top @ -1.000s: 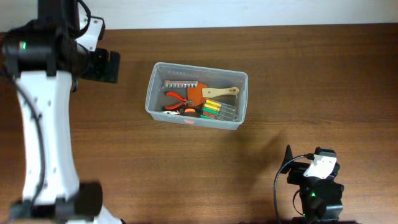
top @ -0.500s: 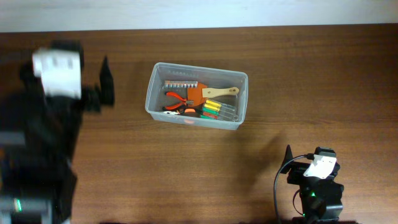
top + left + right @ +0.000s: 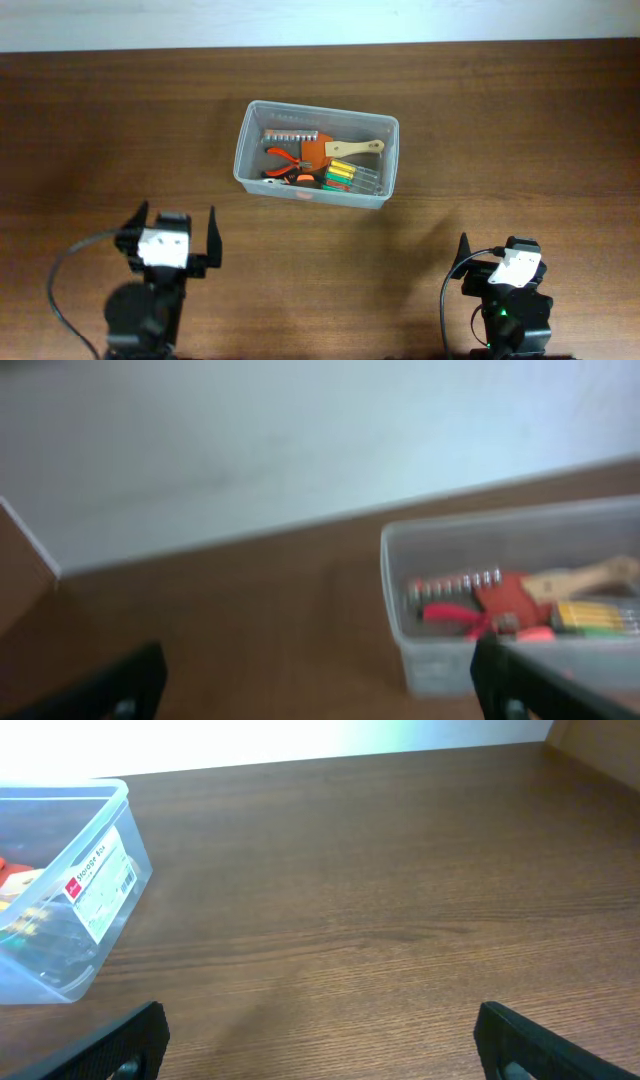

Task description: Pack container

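Left arm swung back to park; left gripper [image 3: 177, 212] jaws wide open, empty. Right gripper [image 3: 320, 1030] open too. Container [image 3: 241, 160] mid-tabletop [image 3: 500, 120], pliers [image 3: 283, 157], brush [image 3: 345, 149], screwdrivers [image 3: 352, 176] inside, nothing loose outside. Packing looks pretty much done.

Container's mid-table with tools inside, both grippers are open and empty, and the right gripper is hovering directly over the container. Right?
Not quite. The overhead view shows the right gripper by the near edge of the table, well apart from the container, not over it. The rest holds: tools inside, left gripper open and empty too.
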### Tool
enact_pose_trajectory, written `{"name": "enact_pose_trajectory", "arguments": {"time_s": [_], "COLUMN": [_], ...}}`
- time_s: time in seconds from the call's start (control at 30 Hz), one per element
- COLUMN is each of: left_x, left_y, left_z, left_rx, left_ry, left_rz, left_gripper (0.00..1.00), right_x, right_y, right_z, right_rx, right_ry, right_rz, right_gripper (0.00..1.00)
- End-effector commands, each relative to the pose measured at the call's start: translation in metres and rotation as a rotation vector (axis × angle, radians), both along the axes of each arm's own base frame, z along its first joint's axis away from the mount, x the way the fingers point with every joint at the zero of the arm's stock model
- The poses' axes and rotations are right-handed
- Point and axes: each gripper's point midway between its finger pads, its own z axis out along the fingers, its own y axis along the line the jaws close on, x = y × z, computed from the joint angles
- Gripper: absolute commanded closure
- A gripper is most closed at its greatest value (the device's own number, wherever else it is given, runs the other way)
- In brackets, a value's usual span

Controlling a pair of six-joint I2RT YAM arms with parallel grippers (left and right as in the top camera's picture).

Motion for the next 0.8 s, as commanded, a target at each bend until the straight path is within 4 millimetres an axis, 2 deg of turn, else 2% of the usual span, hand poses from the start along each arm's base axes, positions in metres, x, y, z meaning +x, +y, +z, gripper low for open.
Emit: {"name": "enact_pose_trajectory", "arguments": {"time_s": [0.0, 0.23, 0.47, 0.77], "left_x": [-0.003, -0.006, -0.006, -0.009], "left_y": [-0.005, -0.005, -0.005, -0.005], "left_z": [-0.023, -0.047, -0.071, -0.076], "left_rx": [-0.012, -0.013, -0.01, -0.01], "left_ry": [-0.059, -0.097, -0.041, -0.034], "left_rz": [-0.03, -0.029, -0.029, -0.029], "left_gripper": [0.01, 0.01, 0.01, 0.01], "right_x": [-0.001, -0.001, -0.001, -0.001], "right_y": [-0.004, -0.004, -0.004, -0.004], "right_z": [-0.001, -0.001, -0.001, -0.001], "right_rx": [0.007, 0.007, 0.007, 0.007], "right_ry": [-0.005, -0.005, -0.005, -0.005], "right_rz": [-0.022, -0.022, -0.022, -0.022], "right_gripper": [0.02, 0.01, 0.01, 0.02]}}
